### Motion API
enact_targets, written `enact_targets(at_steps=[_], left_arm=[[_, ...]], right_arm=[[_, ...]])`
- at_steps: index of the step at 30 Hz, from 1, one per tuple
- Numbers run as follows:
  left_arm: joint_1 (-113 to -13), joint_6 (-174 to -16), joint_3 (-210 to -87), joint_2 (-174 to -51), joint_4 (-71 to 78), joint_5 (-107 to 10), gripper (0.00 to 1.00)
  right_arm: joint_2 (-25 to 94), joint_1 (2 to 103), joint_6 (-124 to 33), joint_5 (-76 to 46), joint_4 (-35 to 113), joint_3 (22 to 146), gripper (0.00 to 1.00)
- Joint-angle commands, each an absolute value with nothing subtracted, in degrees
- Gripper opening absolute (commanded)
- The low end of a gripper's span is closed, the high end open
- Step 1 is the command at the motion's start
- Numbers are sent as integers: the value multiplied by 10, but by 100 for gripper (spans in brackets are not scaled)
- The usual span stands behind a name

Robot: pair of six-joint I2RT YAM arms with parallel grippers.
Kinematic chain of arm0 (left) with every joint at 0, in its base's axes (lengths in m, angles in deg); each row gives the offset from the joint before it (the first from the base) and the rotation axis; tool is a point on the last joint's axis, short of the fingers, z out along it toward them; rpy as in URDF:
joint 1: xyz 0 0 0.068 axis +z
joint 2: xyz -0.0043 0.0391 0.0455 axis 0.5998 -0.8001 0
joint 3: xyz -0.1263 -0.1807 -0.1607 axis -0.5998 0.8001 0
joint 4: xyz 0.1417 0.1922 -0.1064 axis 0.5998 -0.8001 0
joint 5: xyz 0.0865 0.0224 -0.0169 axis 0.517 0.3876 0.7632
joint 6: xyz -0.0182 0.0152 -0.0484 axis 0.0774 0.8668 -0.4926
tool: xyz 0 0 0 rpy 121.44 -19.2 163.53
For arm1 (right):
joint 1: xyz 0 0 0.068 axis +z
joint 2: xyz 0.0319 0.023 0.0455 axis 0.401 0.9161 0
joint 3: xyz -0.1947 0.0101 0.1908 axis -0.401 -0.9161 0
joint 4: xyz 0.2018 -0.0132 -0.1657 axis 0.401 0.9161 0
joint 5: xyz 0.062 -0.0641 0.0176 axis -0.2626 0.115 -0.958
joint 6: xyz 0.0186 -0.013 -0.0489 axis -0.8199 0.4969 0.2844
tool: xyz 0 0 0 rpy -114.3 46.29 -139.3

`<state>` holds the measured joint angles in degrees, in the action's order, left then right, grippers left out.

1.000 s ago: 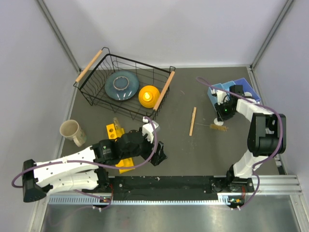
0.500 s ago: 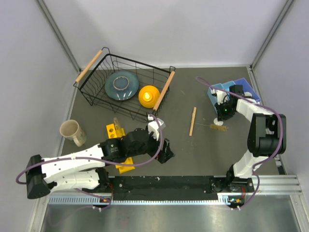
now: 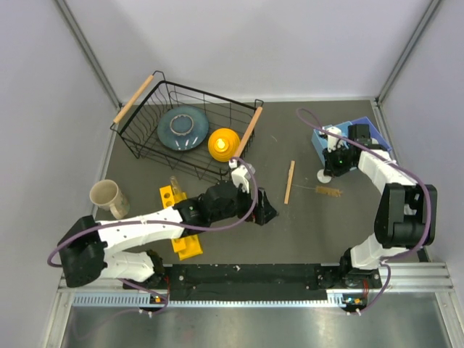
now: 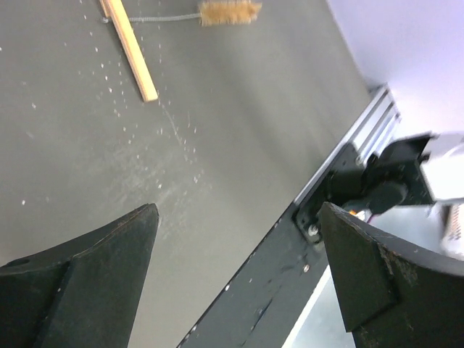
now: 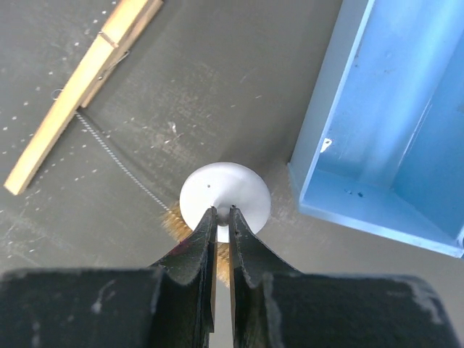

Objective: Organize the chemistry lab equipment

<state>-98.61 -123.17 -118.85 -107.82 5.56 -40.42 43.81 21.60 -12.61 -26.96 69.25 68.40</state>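
The right gripper [image 5: 222, 217] is pinched together on the stem of a white round piece [image 5: 225, 190], just beside the blue tray [image 5: 377, 145]. The piece hides little of the brown brush [image 4: 229, 12]. The left gripper [image 4: 238, 217] gapes wide above the table [image 4: 217, 109], near the wooden stick [image 4: 130, 47], whose far end is cut off.

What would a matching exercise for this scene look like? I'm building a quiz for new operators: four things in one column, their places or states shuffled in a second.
Things:
1. white round piece
2. wooden stick
3. yellow dome
4. left gripper

Places or states:
A. inside the wire basket
B. open, nothing between its fingers
C. pinched by the right gripper
D. lying flat near the brush

Pairs: 1-C, 2-D, 3-A, 4-B
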Motion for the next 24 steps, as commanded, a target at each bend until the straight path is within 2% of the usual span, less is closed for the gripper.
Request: enact_targets(at_steps=[1,11,16,24], left_arm=[[-945,-1313,-1180,-1105,205,-462,99],[-912,-1419,-1188,-1224,362,-530,97],[-894,-1479,-1178,-1288,474,-564,91],[-884,-1498,-1182,-1315,508,-572,86]], right_arm=[[391,222,-143,-331,697,678,0],[323,233,-162,-487,748,672,0],[296,263,-164,-559,773,658,0],[262,301,-161,-585,780,634,0]])
